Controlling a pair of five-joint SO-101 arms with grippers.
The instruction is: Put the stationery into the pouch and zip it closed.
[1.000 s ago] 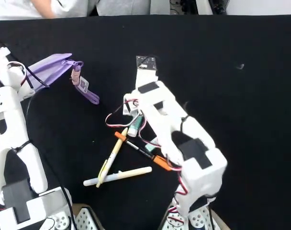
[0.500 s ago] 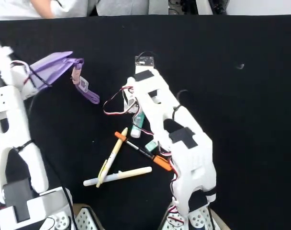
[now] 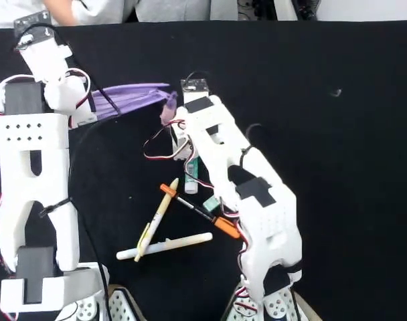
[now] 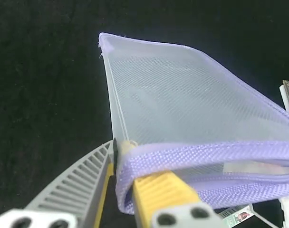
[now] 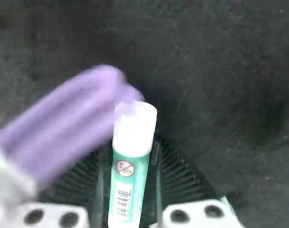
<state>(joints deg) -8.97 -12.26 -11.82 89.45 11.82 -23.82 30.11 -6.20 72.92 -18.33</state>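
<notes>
Pouch (image 3: 126, 99) of lilac mesh with a purple zip band. Sticks out sideways above the black surface (image 3: 351, 167), one end pinched tight in the left hand (image 4: 123, 159), between its yellow finger and its grey ribbed finger. Shows a small pink tag (image 3: 169, 110) at the free end.

Right hand (image 5: 133, 161) clamped on a green-and-white glue stick (image 5: 133, 128), white cap aimed at the pouch's free end and close up against it. Touching or not, cannot tell.

Other stationery flat on the surface, apart from the pouch on the side toward the arm bases:
- a yellow pen (image 3: 156, 219), lower end crossing a white marker (image 3: 169, 245)
- an orange-and-black pen (image 3: 202, 214), one tip just beside the yellow pen's upper end
- a small teal eraser (image 3: 211, 202) right by that orange pen, partly tucked under the right arm
</notes>
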